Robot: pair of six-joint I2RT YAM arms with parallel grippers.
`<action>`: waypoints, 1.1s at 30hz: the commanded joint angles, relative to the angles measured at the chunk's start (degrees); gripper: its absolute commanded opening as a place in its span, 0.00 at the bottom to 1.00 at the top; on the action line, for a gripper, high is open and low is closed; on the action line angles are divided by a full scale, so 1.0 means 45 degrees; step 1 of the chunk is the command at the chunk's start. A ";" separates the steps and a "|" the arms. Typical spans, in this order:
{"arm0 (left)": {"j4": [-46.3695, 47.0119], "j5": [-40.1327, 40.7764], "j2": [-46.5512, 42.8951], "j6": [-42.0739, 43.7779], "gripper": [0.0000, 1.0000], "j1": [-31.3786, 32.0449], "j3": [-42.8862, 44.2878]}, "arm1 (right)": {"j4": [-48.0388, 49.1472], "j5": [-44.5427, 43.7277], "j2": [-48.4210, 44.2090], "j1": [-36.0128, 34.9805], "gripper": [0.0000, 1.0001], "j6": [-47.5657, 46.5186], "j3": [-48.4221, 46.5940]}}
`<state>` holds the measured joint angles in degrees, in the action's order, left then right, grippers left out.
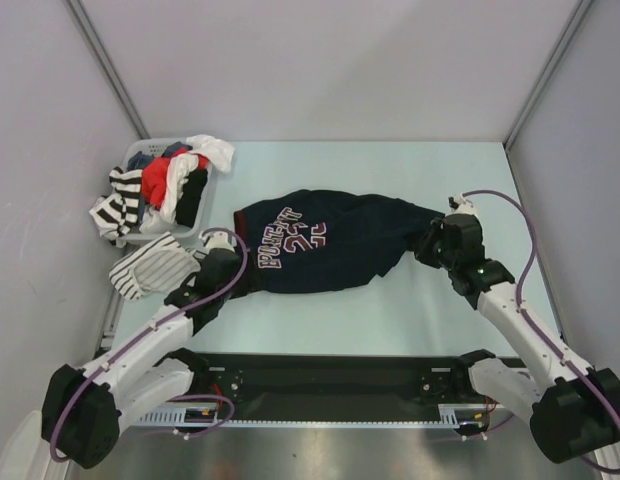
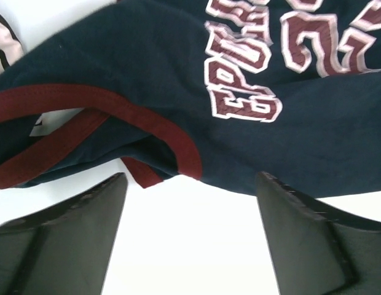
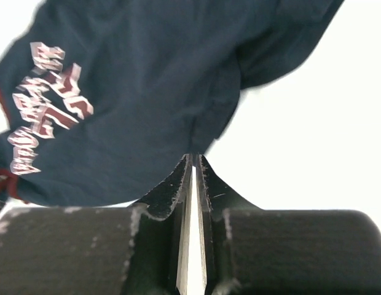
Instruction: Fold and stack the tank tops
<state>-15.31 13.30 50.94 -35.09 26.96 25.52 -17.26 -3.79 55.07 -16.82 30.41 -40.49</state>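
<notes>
The dark navy tank top with maroon trim and a "23" lies crumpled across the middle of the table. My left gripper is at its left end. In the left wrist view it stands open just short of the maroon-edged hem, with nothing between its fingers. My right gripper is at the top's right end. Seen from the right wrist, its fingertips are pinched together above the edge of the navy cloth. The white thin-striped tank top lies folded left of my left arm.
A white basket at the back left holds several garments in red, white and black. A bold black-and-white striped piece hangs over its left side. Grey walls stand close on the left, back and right.
</notes>
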 commanded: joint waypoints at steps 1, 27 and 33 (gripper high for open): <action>0.0664 -0.0103 0.0671 0.0337 0.81 -0.0054 0.0404 | -0.0034 0.0491 0.0399 -0.0052 0.11 -0.0099 0.0227; 0.1700 -0.3754 0.3035 -0.0733 0.00 -0.4153 0.3743 | 0.2485 0.1935 0.2564 -0.0129 0.42 -0.0528 0.1127; 0.2231 -0.3912 0.3699 -0.1323 0.00 -0.4643 0.4230 | 0.3658 0.2152 0.4967 -0.0559 0.46 -0.0470 0.0522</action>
<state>-7.33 -1.52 65.98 -38.65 6.74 41.12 -6.61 4.38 73.69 -18.28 28.73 -35.14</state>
